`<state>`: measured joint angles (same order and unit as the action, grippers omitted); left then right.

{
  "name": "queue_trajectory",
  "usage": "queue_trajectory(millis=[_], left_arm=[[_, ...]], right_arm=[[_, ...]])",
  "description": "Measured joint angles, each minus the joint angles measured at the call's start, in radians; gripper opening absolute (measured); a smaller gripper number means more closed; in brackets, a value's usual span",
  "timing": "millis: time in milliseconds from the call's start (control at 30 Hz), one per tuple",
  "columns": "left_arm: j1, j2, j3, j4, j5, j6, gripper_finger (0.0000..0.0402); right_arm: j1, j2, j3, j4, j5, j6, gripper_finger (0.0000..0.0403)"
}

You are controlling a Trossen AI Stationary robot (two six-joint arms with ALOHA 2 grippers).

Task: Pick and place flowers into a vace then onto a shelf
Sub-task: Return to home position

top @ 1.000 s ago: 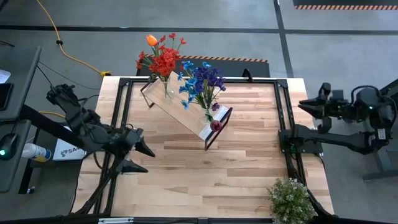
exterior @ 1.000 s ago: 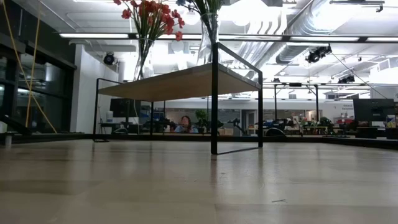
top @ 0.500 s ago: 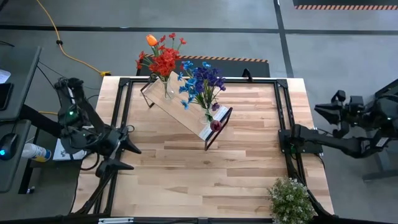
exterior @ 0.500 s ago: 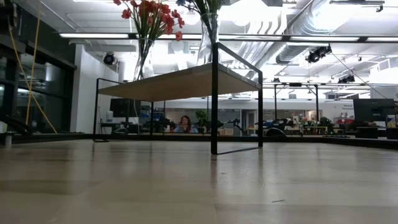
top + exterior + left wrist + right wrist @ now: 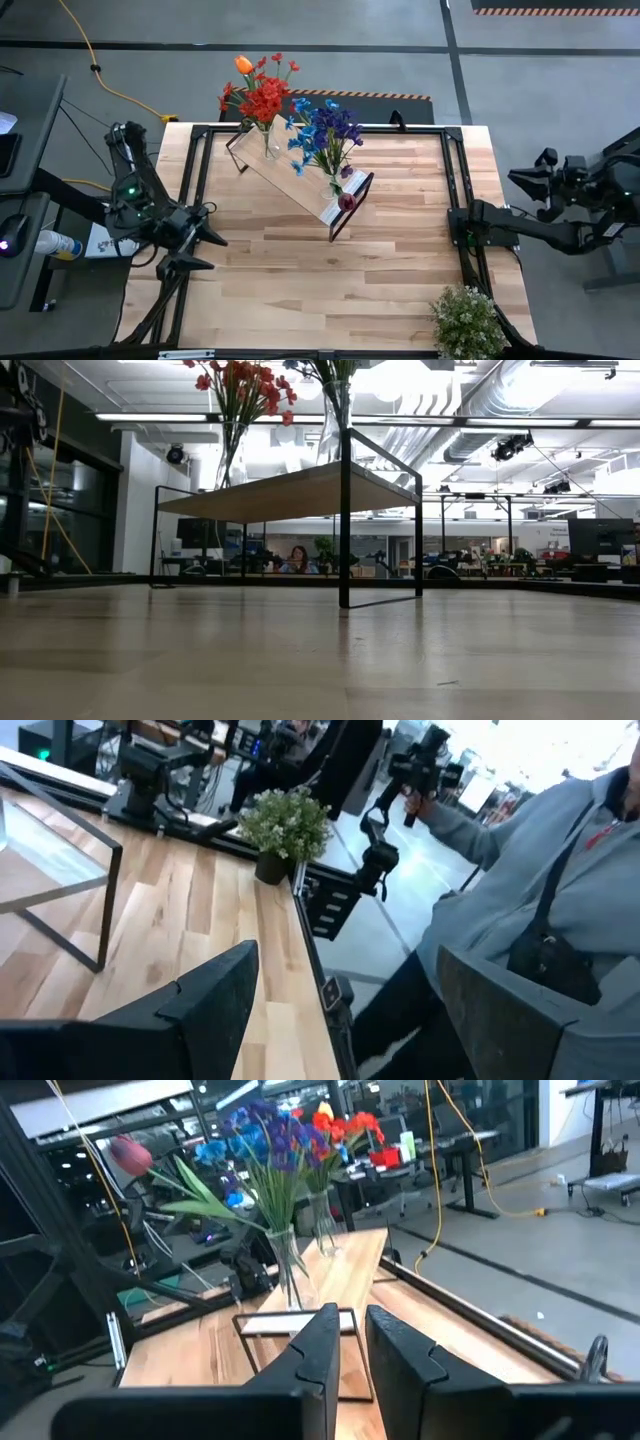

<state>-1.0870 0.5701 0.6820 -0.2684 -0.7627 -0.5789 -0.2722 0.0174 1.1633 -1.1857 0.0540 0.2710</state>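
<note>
Looks to be the homing step, with the placing finished. Calls next for nothing finer than folding both arms to rest. No grasp needed, only a path kept clear of the shelf (image 5: 300,192) and of the person (image 5: 540,870) in grey standing just beyond the left gripper (image 5: 345,955), off the table (image 5: 330,290).

Shows the left gripper spread wide and empty at the table's edge, with the shelf ahead of it, off to one side and well apart. Shows the right gripper (image 5: 353,1330) out past the opposite edge, fingers parted by a narrow gap, holding nothing and facing the shelf squarely from well apart.

Finds the flowers (image 5: 325,125) in two clear vases (image 5: 285,1270), both upright on the shelf board. Blue and purple blooms in the vase nearer the right gripper, with a pink tulip leaning out high over the board's end. Red sprays (image 5: 262,100) and an orange tulip (image 5: 243,64) in the farther one. Long green stems throughout, heads fanning outward above the rims. Judged stable enough if left untouched, though top-heavy and easy to tip with a careless sweep.
</note>
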Motion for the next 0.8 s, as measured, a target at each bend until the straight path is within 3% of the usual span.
queue_trajectory(millis=[200,433,667,733,800], left_arm=[[0.0,-0.049,-0.101,0.092,-0.031,0.008,0.0337],[0.0,-0.079,-0.217,0.253,-0.062,0.07,0.0337],[0.006,-0.077,-0.37,0.539,-0.049,0.181,0.0337],[0.039,-0.077,-0.396,0.589,0.006,0.216,0.0337],[0.099,-0.077,-0.409,0.625,0.123,0.238,0.0337]], right_arm=[[0.0,-0.005,-0.082,0.007,0.002,0.009,0.005],[0.051,-0.005,-0.246,0.15,-0.006,-0.019,0.005],[0.125,-0.009,-0.26,0.166,-0.007,0.043,0.0044],[0.138,-0.009,-0.263,0.162,-0.02,0.061,0.0046],[0.148,-0.009,-0.263,0.159,-0.031,0.087,0.0049]])
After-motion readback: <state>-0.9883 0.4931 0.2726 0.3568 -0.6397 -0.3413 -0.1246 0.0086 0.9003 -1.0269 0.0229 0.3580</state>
